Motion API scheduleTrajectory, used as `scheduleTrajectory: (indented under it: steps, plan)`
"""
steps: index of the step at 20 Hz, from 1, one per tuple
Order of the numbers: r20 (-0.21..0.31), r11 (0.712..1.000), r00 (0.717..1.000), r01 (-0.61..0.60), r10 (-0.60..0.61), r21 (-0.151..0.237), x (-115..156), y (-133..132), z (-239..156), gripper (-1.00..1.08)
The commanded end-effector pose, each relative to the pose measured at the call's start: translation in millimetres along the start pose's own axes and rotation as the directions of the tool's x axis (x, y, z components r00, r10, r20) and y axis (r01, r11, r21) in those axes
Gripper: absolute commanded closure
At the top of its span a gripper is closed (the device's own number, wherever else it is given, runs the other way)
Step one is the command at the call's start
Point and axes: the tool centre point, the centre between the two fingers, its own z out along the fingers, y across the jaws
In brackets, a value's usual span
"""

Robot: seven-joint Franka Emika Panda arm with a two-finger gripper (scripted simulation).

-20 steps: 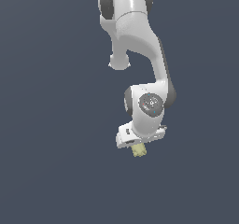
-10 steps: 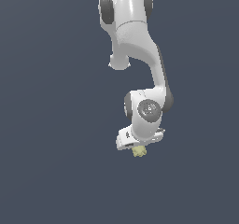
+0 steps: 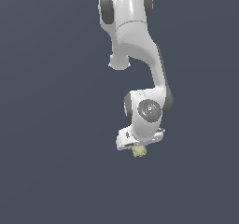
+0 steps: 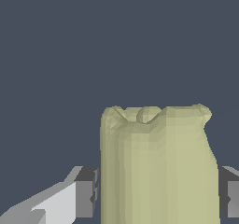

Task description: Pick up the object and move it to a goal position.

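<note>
While the white Panda arm (image 3: 140,45) hangs down from the upper part of the exterior view, its gripper (image 3: 138,146) sits at the low end of the chain, clamped on the object (image 3: 138,151), a small pale yellow-green stubby block. Only the lower part of that block pokes out beneath the white gripper body in the exterior view, and it is clearly narrower than the gripper above it. All around is plain dark grey-blue; no desk edge can be made out in either view. In the wrist view the object (image 4: 156,167) fills the middle, its sides faintly ridged and its far end uneven, with small bumps and a notch. One dark grey finger pad (image 4: 85,192) presses against one flank and the other pad (image 4: 230,195) sits against the opposite flank, so the block is held squarely between the two.
</note>
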Motion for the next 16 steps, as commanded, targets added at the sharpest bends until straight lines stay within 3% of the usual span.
scheduleTrajectory:
  steps: [1,16]
  plan:
    - [0.000,1.000,1.000,0.000,0.000,0.000,0,0,0,1.08]
    - [0.000,1.000,1.000,0.000,0.000,0.000,-29,-11,-4,1.08]
